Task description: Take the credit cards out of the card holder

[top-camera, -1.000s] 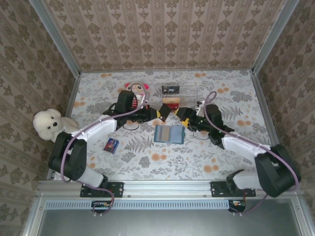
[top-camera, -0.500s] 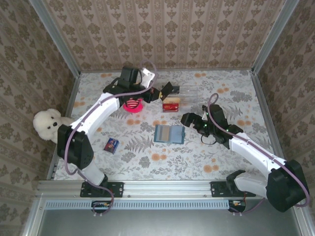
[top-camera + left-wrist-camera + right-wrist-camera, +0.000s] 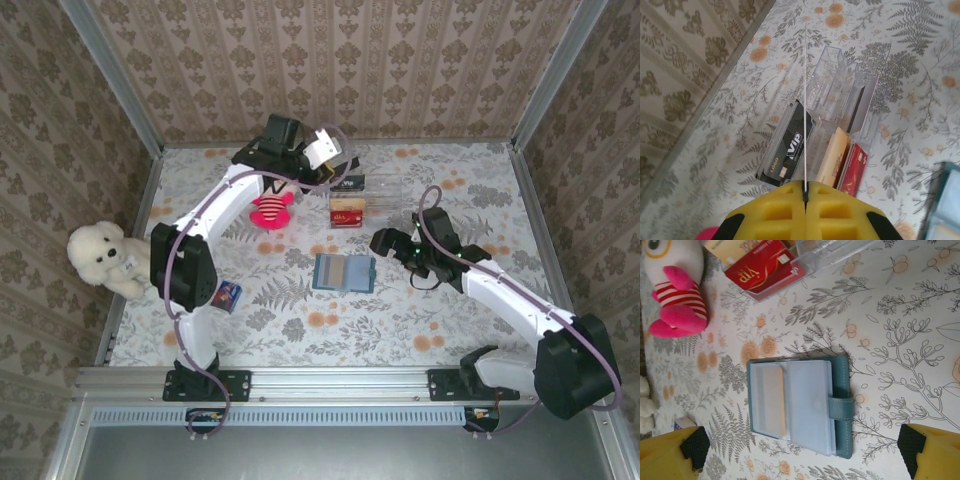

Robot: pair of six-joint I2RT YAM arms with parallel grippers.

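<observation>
My left gripper [image 3: 804, 189] is clamped on a credit card [image 3: 805, 100], edge-on above the clear tray [image 3: 840, 82] holding a red card [image 3: 854, 167]. The card holder [image 3: 795, 405] lies open just beside my right gripper [image 3: 803, 446], whose fingers stand wide apart.

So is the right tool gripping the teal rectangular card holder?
No, the right tool is open, yellow fingers clear of the teal card holder.

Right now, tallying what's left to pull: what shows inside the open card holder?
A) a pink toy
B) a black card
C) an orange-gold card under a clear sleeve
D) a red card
C: the right wrist view shows the card holder lying open with one orange-gold card in a clear pocket.
</observation>
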